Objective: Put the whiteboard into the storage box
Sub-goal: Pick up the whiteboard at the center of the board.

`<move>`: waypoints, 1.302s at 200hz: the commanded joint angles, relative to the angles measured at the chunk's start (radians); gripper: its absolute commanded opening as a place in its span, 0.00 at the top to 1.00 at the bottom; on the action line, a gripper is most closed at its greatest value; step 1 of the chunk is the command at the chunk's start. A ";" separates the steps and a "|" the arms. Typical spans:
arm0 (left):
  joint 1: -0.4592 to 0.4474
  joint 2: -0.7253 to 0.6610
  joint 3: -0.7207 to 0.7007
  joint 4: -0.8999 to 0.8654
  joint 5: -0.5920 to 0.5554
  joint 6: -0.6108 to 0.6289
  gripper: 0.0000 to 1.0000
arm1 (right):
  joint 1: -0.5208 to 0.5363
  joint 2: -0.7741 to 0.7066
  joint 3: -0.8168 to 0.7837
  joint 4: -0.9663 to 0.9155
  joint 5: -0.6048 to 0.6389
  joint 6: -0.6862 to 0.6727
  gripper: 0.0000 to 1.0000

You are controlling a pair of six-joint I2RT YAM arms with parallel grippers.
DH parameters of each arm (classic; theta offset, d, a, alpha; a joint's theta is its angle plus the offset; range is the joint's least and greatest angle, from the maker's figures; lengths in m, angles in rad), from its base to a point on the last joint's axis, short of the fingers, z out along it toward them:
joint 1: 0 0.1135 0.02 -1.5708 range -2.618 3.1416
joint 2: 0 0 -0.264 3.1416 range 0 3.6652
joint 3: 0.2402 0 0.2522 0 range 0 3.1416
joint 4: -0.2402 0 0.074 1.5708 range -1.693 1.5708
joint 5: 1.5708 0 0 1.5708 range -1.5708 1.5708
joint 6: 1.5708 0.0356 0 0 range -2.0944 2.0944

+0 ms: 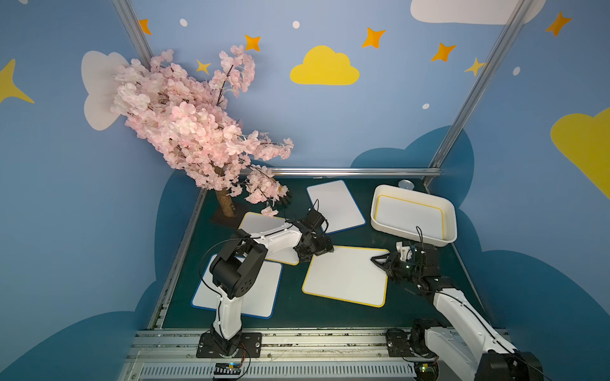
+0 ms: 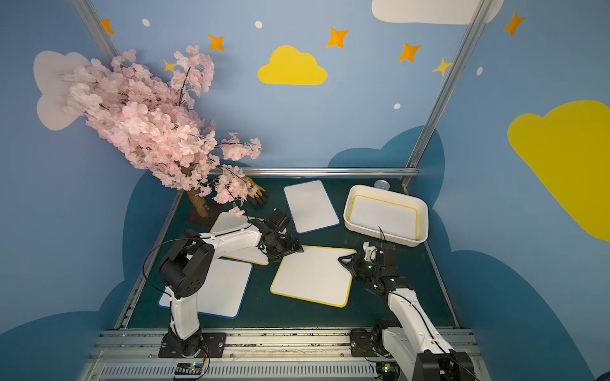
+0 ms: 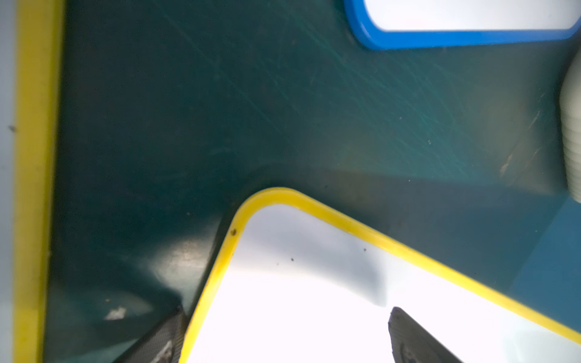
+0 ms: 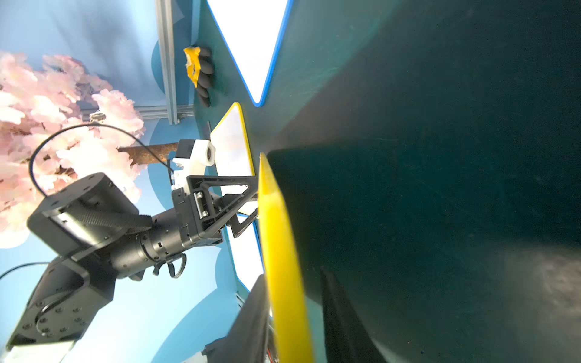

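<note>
Right gripper (image 1: pixel 376 261) jaws straddle yellow-rimmed whiteboard (image 1: pixel 343 277) edge near storage box (image 1: pixel 392 231).

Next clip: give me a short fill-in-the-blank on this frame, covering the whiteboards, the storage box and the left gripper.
1. The whiteboard lying in the storage box has a ___ frame.
2. Outside the box, ___ whiteboards lie on the table.
3. The left gripper is ___, straddling a corner of the centre whiteboard.
4. The near-left whiteboard has a ___ frame.
Missing words: yellow; four; open; blue.
</note>
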 commanded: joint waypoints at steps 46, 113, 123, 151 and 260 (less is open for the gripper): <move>-0.028 0.049 -0.049 -0.026 0.134 -0.030 0.00 | 0.011 -0.057 -0.008 0.041 -0.011 -0.019 0.82; -0.025 0.029 -0.039 -0.020 0.134 -0.017 0.00 | 0.012 -0.081 0.021 0.018 -0.005 -0.038 0.92; -0.021 0.018 -0.036 -0.022 0.128 -0.011 0.00 | 0.011 -0.089 0.032 0.005 0.003 -0.043 0.94; -0.010 -0.026 -0.029 -0.025 0.116 0.013 0.00 | 0.012 -0.098 0.069 -0.035 0.012 -0.065 0.95; 0.150 -0.228 -0.073 0.094 0.266 0.069 0.00 | 0.000 0.011 0.441 -0.187 -0.004 -0.169 0.98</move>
